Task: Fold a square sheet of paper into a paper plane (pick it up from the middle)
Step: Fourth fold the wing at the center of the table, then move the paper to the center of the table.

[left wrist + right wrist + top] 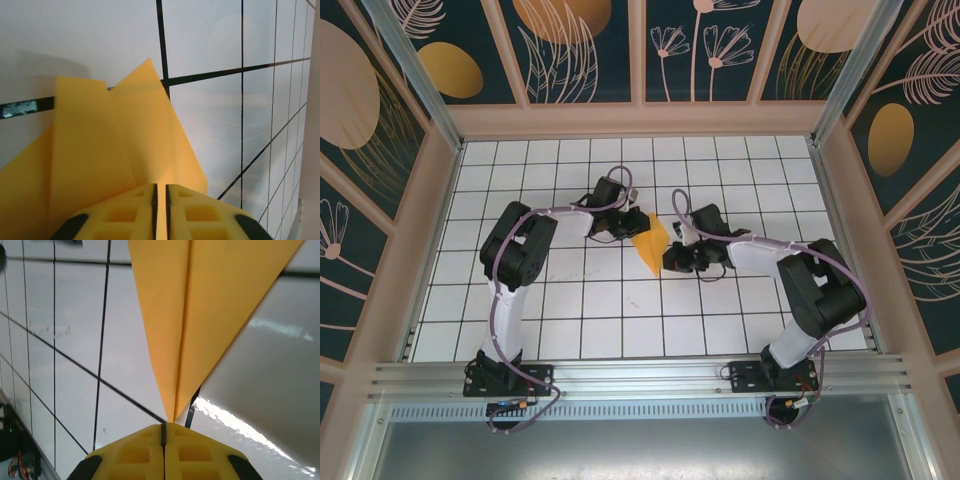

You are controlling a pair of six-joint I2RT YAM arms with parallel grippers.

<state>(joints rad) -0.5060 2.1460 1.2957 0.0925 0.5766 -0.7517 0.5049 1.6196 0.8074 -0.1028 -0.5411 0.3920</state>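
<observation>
The left gripper (160, 186), its yellow waffle-moulded plastic fingers nearly together, is over the wide layered end of the paper plane (125, 145), a thin, matte orange-yellow dart folded along a sharp centre crease. The right gripper (164, 425), jaws closed, is by the pointed tip. The plane lies between them on the middle of the glossy white, black-gridded table (620, 310).

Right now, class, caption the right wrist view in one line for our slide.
Right gripper is by the pointed tip of the folded orange-yellow paper plane, white grid table behind.
</observation>
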